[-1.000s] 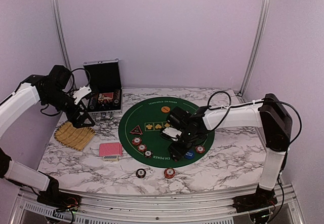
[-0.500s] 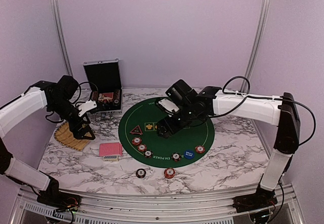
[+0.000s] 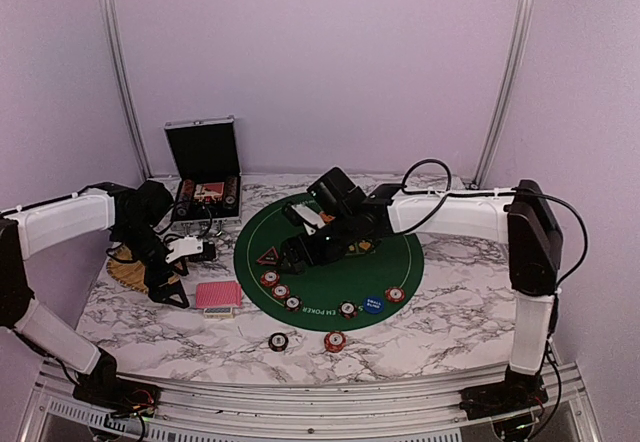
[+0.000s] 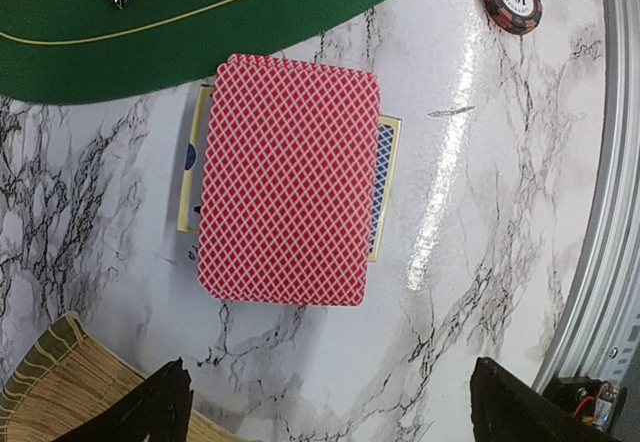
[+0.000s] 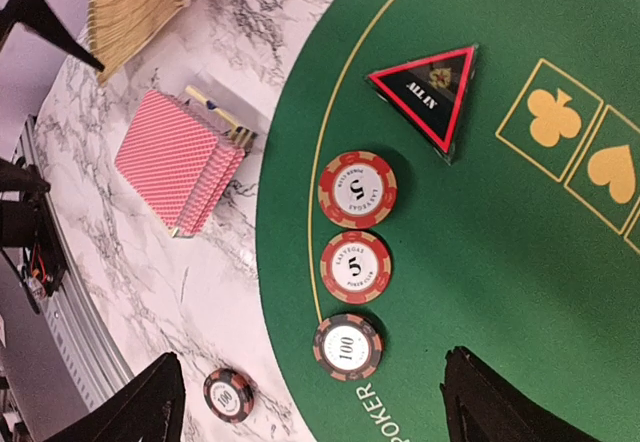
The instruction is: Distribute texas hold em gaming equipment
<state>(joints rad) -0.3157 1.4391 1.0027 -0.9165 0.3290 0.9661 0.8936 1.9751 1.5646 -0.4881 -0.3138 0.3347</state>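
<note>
A stack of red-backed playing cards (image 4: 288,177) lies on a card box on the marble, left of the green mat (image 3: 400,262). My left gripper (image 4: 325,417) hovers open just beside the stack, nothing between its fingers; in the top view the left gripper (image 3: 185,272) is left of the cards (image 3: 218,297). My right gripper (image 5: 310,407) is open and empty over the mat's left part. Below it lie two red chips (image 5: 357,189) (image 5: 355,266), a dark chip (image 5: 347,346) and the dark triangular marker (image 5: 430,97). A blue disc (image 3: 373,304) lies at the mat's front.
The silver case (image 3: 205,167) stands open at the back left. The yellow straw tray (image 3: 135,267) lies under my left arm. Two chips (image 3: 278,341) (image 3: 335,341) sit on the marble in front of the mat. Two more chips (image 3: 347,309) (image 3: 396,295) flank the blue disc.
My right gripper opened and swung from the mat's front right, across its middle, to its left part. My left gripper came down beside the cards.
</note>
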